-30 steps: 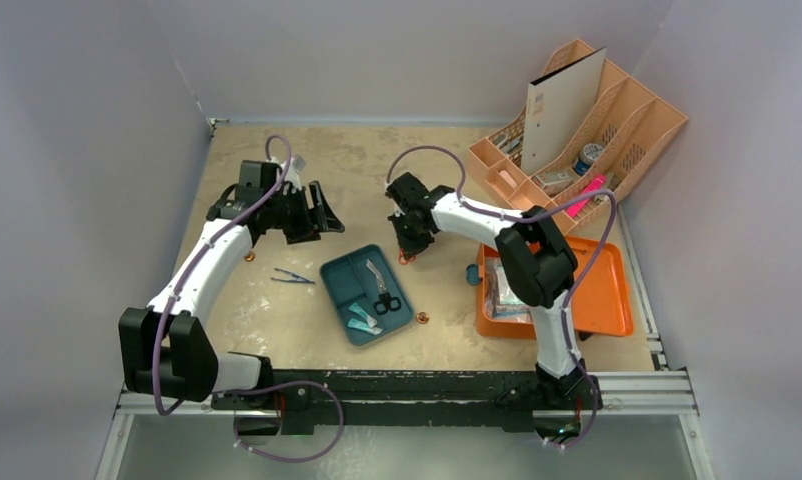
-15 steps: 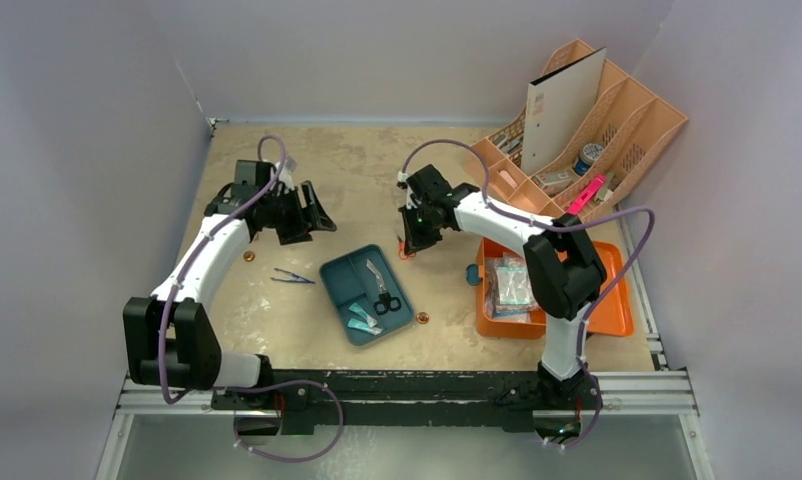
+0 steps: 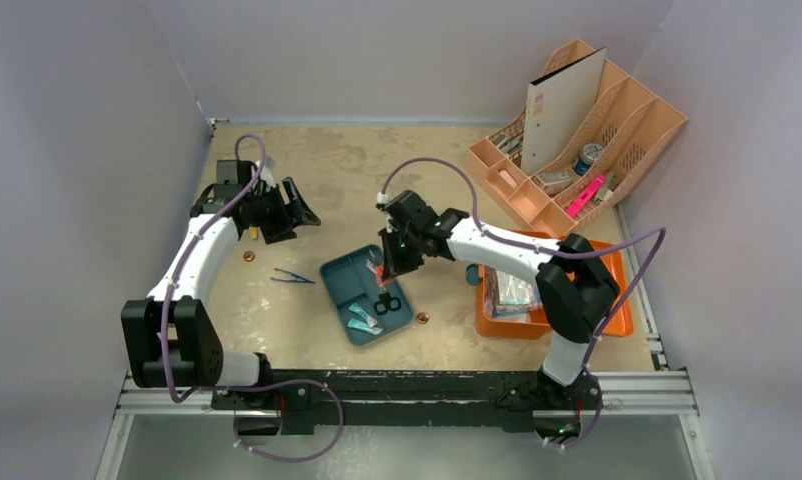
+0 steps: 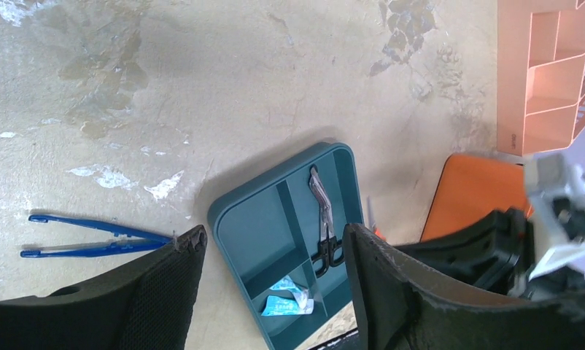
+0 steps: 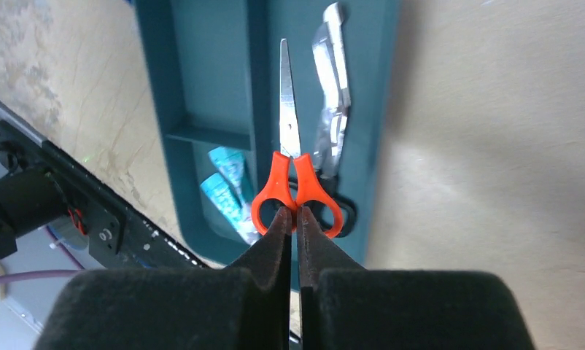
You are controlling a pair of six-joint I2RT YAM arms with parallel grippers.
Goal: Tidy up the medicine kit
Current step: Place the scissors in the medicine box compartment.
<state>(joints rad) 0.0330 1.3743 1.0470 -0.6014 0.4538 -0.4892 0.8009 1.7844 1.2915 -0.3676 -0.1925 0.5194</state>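
Note:
The medicine kit [image 3: 602,290], an orange case, lies open at the right with packets inside; its edge shows in the left wrist view [image 4: 479,189]. My right gripper [image 3: 383,270] [image 5: 291,213] is shut on orange-handled scissors [image 5: 288,171], gripping them where the two handle rings meet. They hang blade-forward over the dark teal tray [image 3: 345,282] [image 5: 209,65]. In that tray lie black-handled shears [image 3: 384,292] [image 5: 335,109] and teal packets [image 3: 362,318] [image 5: 227,186]. My left gripper [image 3: 299,210] [image 4: 275,237] is open and holds nothing, above the table left of the tray.
Blue tweezers [image 3: 292,276] [image 4: 93,240] lie on the table left of the tray. A peach desk organizer [image 3: 577,130] with a folder stands at the back right. Small copper pieces [image 3: 423,318] [image 3: 248,257] and a small blue object [image 3: 472,274] lie loose on the table.
My right gripper has carried the orange scissors from right of the tray to over its right compartment. The left arm has drawn back to the left, still open.

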